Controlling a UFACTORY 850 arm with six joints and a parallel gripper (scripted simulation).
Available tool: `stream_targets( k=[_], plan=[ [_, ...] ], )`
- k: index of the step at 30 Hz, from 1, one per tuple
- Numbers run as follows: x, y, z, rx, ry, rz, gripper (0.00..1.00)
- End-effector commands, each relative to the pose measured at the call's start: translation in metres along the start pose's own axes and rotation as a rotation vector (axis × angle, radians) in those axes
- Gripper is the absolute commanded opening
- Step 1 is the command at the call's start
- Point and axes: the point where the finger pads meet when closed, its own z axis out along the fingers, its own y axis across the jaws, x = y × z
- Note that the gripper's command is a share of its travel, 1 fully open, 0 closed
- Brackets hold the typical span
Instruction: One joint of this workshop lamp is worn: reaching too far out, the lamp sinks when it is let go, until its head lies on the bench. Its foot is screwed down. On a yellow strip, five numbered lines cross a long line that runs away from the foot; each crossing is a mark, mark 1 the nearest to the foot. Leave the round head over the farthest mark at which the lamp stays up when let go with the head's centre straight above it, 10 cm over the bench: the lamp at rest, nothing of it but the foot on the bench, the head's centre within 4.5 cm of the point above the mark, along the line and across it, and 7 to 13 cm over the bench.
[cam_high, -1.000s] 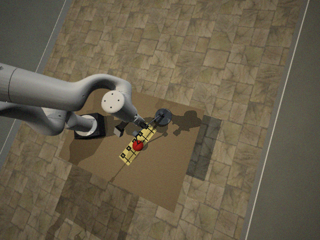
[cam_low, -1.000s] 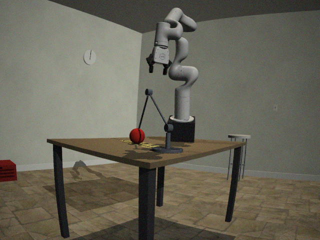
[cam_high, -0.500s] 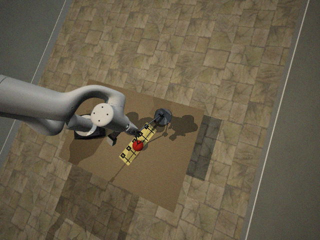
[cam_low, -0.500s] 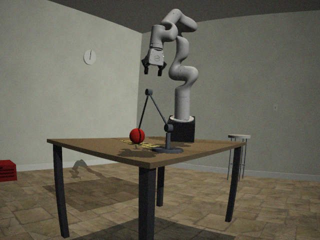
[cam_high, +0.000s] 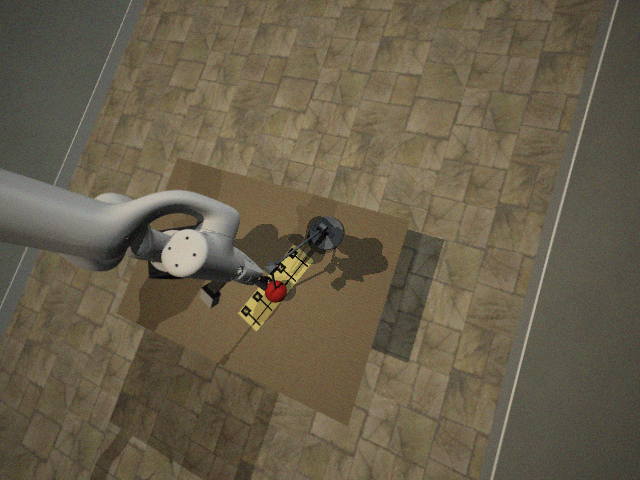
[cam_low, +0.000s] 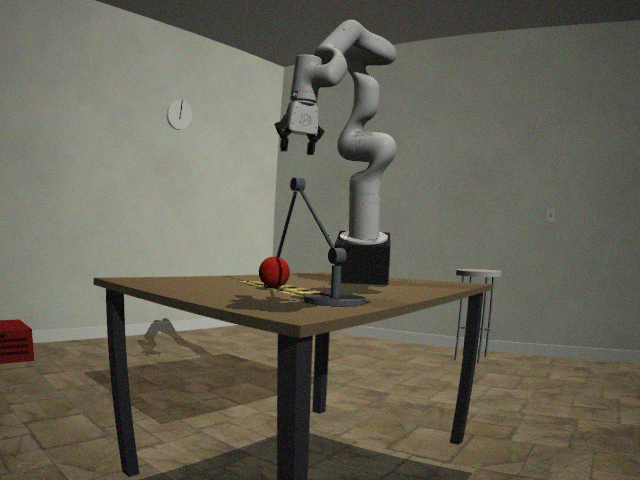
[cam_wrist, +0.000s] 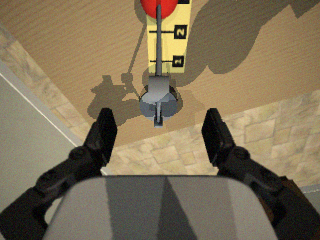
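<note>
The lamp's round grey foot (cam_high: 325, 232) sits on the wooden bench, also seen in the side view (cam_low: 334, 299). Its two thin arms rise to an elbow joint (cam_low: 297, 183). The red round head (cam_low: 273, 272) (cam_high: 276, 286) hangs low over the yellow strip. From above, the head (cam_high: 275, 291) covers about the third mark. I cannot tell the gap between head and bench. My gripper (cam_low: 298, 146) is open and empty, well above the elbow. In the wrist view my gripper (cam_wrist: 159, 119) looks down on the foot (cam_wrist: 159, 100), the strip (cam_wrist: 162, 50) and the head (cam_wrist: 159, 5).
The robot's dark base (cam_low: 364, 255) stands at the bench's back edge behind the lamp. A stool (cam_low: 478, 273) stands to the right of the bench. A red crate (cam_low: 15, 341) lies on the floor at the far left.
</note>
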Motion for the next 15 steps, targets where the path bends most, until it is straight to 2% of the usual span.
stream_targets(
  k=[1,11,15],
  plan=[
    [0.017,-0.001,0.001,0.001,-0.002,0.0,1.0],
    [0.057,0.0,0.006,0.002,-0.001,0.0,1.0],
    [0.065,0.0,0.007,0.002,0.0,0.001,1.0]
  ],
)
